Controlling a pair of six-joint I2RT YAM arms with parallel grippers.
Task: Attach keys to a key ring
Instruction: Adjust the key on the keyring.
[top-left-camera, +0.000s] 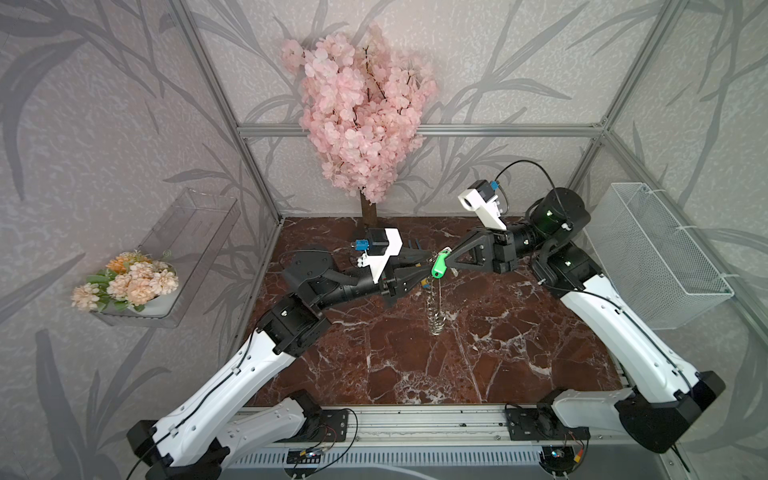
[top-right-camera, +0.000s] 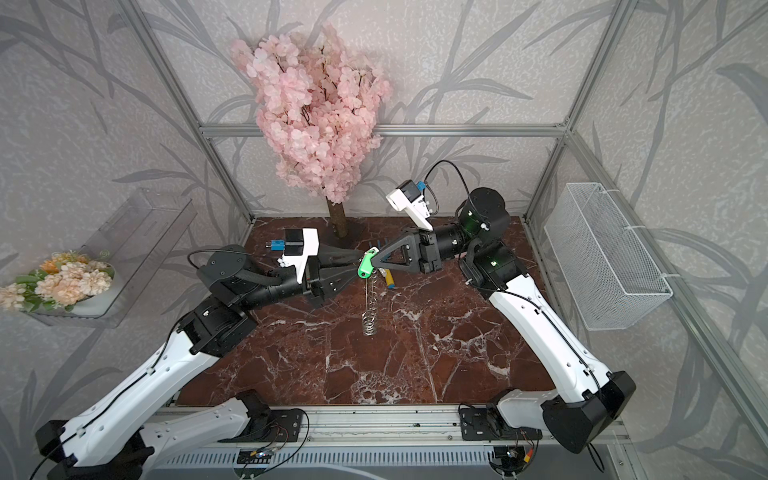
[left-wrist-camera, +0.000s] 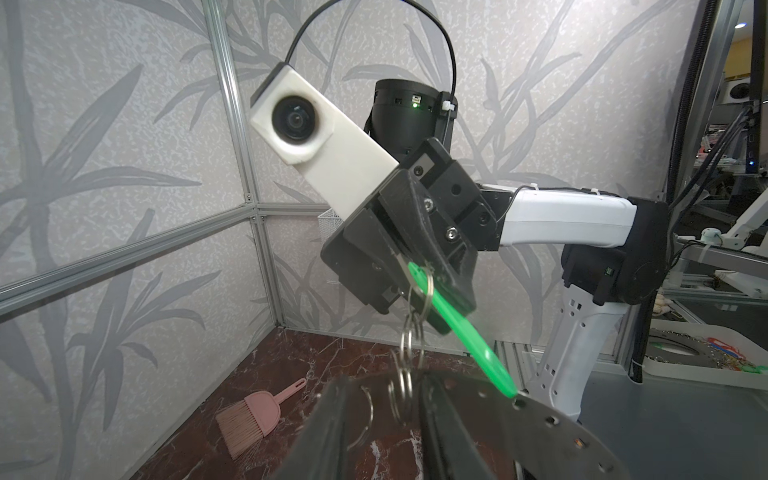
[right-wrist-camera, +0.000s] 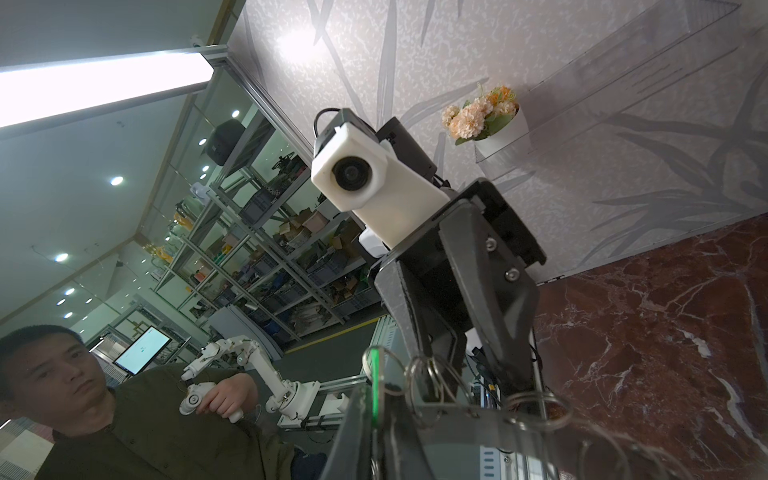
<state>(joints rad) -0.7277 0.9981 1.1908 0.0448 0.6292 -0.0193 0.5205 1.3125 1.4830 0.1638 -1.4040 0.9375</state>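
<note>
My right gripper (top-left-camera: 449, 259) is shut on the keys' green tag (top-left-camera: 439, 266), held in the air over the marble table; a sliver of silver metal (left-wrist-camera: 400, 259) shows at its jaws. A short chain of split rings (left-wrist-camera: 411, 332) runs from the tag (left-wrist-camera: 469, 336) down to the key ring (top-left-camera: 436, 309), a grey holed disc hanging edge-on in both top views. My left gripper (top-left-camera: 428, 268) meets it from the opposite side. In the left wrist view its jaws stand apart, with split rings and the disc's rim (left-wrist-camera: 552, 432) at their tips; whether they clamp is unclear.
A blue-and-yellow toy fork (top-right-camera: 388, 278) lies on the table under the grippers. A pink hand brush lies near the right wall. The pink blossom tree (top-left-camera: 365, 124) stands at the back; a wire basket (top-left-camera: 656, 253) hangs on the right.
</note>
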